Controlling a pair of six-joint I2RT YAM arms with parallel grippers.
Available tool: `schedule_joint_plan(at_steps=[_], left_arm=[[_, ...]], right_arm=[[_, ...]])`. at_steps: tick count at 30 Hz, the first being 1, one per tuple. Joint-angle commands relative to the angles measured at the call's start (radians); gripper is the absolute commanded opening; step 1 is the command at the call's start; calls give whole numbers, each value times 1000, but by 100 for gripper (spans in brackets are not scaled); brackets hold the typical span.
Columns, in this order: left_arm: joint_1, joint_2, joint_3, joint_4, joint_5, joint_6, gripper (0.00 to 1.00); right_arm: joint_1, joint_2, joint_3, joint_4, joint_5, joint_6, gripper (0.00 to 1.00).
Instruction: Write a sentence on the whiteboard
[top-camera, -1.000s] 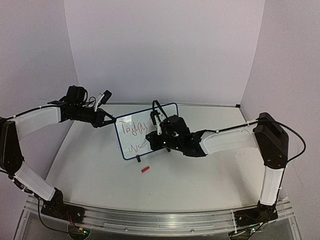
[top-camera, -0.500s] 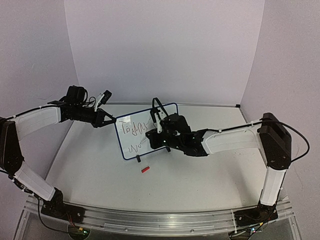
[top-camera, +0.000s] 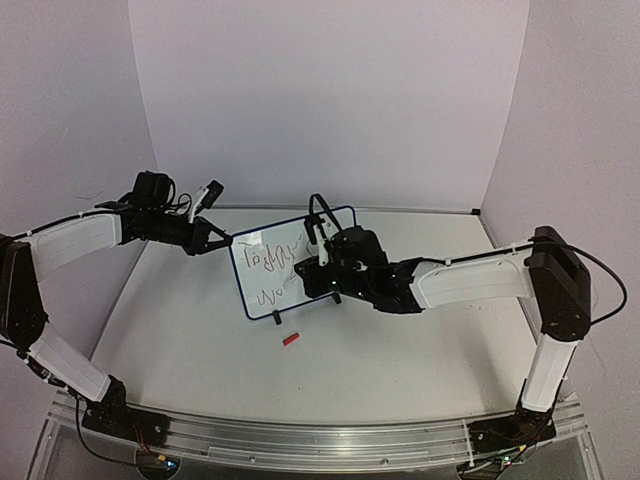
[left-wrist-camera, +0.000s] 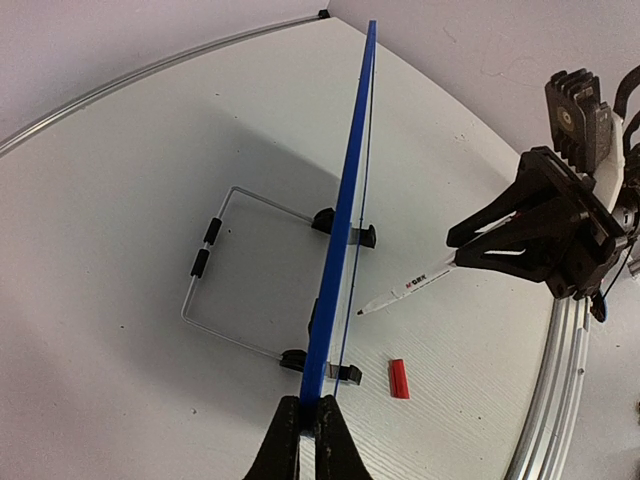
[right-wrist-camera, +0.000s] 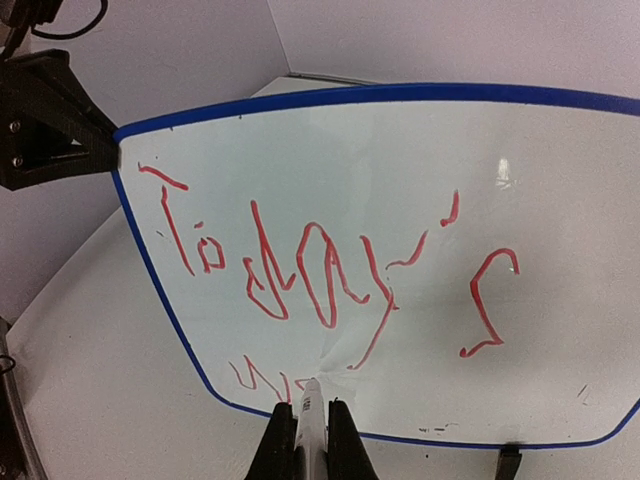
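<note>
Pale lilac walls (top-camera: 330, 100), white table (top-camera: 200, 355)

Your left gripper (left-wrist-camera: 308, 428) clamps the thin blue-framed whiteboard (left-wrist-camera: 345, 205), seen edge-on; the right gripper (left-wrist-camera: 456, 254) holds a white marker pen (left-wrist-camera: 405, 288), tip just beside the board's face.

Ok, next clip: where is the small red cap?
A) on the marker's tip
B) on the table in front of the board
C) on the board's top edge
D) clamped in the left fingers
B: the red cap lies loose on the table, just in front of the whiteboard.
</note>
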Motion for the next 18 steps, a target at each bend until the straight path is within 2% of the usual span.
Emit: schedule_joint_plan(at_steps=[1, 18], left_arm=[[-6, -24, 29, -16, 9, 8, 0], [-6, -25, 29, -16, 9, 7, 0]], right_arm=[[7, -64, -37, -9, 31, 6, 0], [7, 43, 63, -1, 39, -13, 0]])
